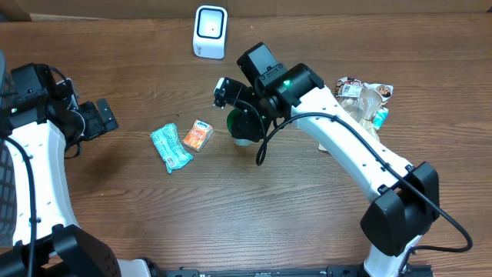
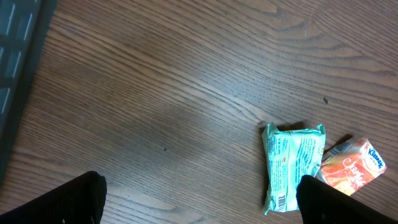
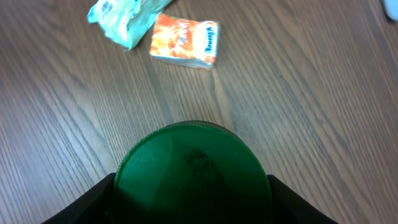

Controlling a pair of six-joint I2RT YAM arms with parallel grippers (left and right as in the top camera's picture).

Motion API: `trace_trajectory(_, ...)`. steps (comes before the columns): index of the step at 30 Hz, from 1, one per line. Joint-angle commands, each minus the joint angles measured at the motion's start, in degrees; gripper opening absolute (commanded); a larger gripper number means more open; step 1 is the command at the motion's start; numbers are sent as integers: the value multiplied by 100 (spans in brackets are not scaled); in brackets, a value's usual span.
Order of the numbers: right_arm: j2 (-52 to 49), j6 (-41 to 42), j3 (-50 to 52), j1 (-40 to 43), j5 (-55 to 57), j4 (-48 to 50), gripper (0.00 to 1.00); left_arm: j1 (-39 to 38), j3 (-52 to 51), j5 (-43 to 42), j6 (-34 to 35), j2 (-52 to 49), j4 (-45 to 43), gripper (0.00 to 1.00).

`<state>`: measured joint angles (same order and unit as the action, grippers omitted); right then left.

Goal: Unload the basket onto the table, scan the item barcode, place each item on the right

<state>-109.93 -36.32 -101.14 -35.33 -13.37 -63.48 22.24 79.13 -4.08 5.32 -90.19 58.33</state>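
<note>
Right claw point(image 3: 193, 200) clamps green-lidded jar point(image 3: 193, 163); left claw point(image 2: 202, 202) spread wide.

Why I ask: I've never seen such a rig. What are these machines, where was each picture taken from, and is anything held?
These are two robot arms at a wooden table. One picture looks down from above; the other two come from a camera on each wrist. On the table lie a teal packet, an orange tissue pack, a pile of packets and a white scanner. The left gripper is open and empty. The right gripper is closed around a green-lidded container, fingers on both sides of the lid.
</note>
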Motion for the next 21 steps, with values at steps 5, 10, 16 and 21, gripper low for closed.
trace_trajectory(5, -562, -1353, -81, 33, -219, 15, 66, 24, 83, 17, -153, -17, -4, 100)
trace_trajectory(10, -1062, -1687, -81, 184, -247, 168, 69, 24, 83, 17, -151, -17, -7, 100)
trace_trajectory(16, -1126, -977, -107, 387, -535, 481, 80, 24, 83, 17, -153, -17, -4, 100)
trace_trajectory(21, -1117, 1403, -732, 595, -525, 317, 92, 24, 83, 17, -153, -17, -4, 100)
